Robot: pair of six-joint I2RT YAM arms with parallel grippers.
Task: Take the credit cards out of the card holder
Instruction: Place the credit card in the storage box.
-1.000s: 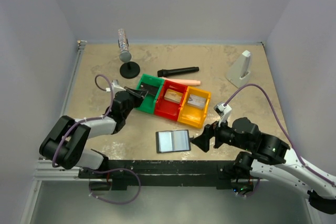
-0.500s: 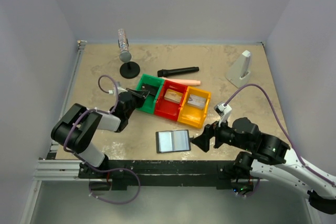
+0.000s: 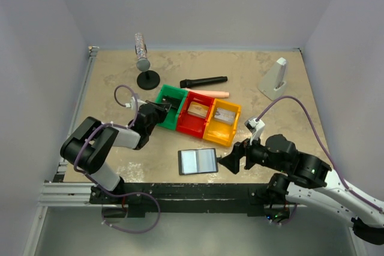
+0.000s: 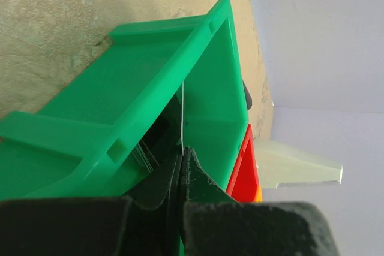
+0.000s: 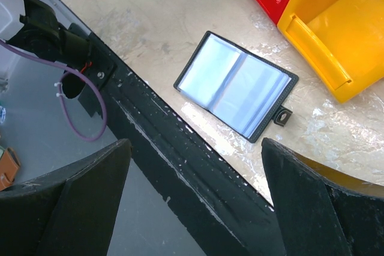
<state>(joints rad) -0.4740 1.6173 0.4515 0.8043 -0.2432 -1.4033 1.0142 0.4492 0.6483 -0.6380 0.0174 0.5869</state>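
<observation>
Green plastic fills the left wrist view: the left gripper (image 4: pixel 182 159) is poised at the rim of the green bin (image 4: pixel 150 82), its jaws pressed together. A thin pale line runs up from between their tips. I take it for a credit card (image 4: pixel 182 118) seen edge-on and pinched there, though so little of it shows that this is only a judgement.

The card holder (image 5: pixel 235 85) lies open and flat on the desk (image 3: pixel 270 124), near the front edge, on the near side of the red bin (image 3: pixel 189 129) and the yellow bin (image 3: pixel 217 138). Its bluish-grey inside faces up and its small black tab (image 5: pixel 282 115) sticks out at one side. The right gripper (image 5: pixel 195 148) hovers just beside it, jaws spread wide and holding nothing. The red and yellow bins each have something flat in them, cards by the look of it.

The step in hand seems to be dropping a card into the green bin. The next move calls for the left jaws to part with the card well inside the walls, so that it falls flat and not onto the rim. Whether any card is left in the holder's pockets I cannot tell. If one is, the right arm would likely have to pin the holder while the other arm pulls the card out.
</observation>
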